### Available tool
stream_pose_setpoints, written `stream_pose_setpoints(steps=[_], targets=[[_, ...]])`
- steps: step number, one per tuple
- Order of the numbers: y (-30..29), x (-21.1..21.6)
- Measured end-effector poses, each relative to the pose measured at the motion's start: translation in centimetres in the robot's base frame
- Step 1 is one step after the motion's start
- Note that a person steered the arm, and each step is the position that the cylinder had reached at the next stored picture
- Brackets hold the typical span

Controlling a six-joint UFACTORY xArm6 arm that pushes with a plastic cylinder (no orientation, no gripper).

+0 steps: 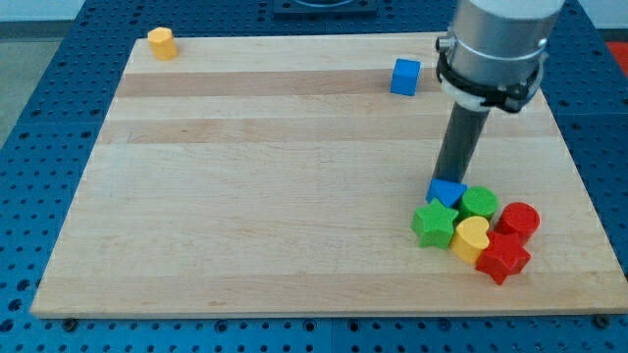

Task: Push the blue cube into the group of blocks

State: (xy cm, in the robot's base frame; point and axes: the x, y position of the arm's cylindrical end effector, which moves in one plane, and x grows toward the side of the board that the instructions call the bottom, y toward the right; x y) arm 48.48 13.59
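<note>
pale wooden board (245, 196) with lighter and darker stripes, on a blue dotted table (39, 118). blue cube (404, 76) up top, orange-yellow block (162, 43) far corner. in the cluster: blue block (446, 192), green star (434, 225), green cylinder (480, 203), yellow heart (471, 237), red cylinder (518, 220), red star (503, 259). dark rod, my tip (450, 181).

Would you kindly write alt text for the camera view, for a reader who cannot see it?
My tip rests at the top edge of a blue block in a cluster at the wooden board's lower right: green star, green cylinder, yellow heart, red cylinder, red star. A blue cube and yellow block sit apart near the view's top.
</note>
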Motion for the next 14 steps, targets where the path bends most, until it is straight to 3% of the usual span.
stream_pose_setpoints(steps=[2, 3, 4, 5, 6, 7, 9, 14], targets=[[-0.1, 0.0], [2.1, -5.8], [5.8, -14.5], [1.5, -23.6], [-6.6, -27.6], [-6.1, -27.3], [-1.3, -22.4], [-4.0, -17.2]])
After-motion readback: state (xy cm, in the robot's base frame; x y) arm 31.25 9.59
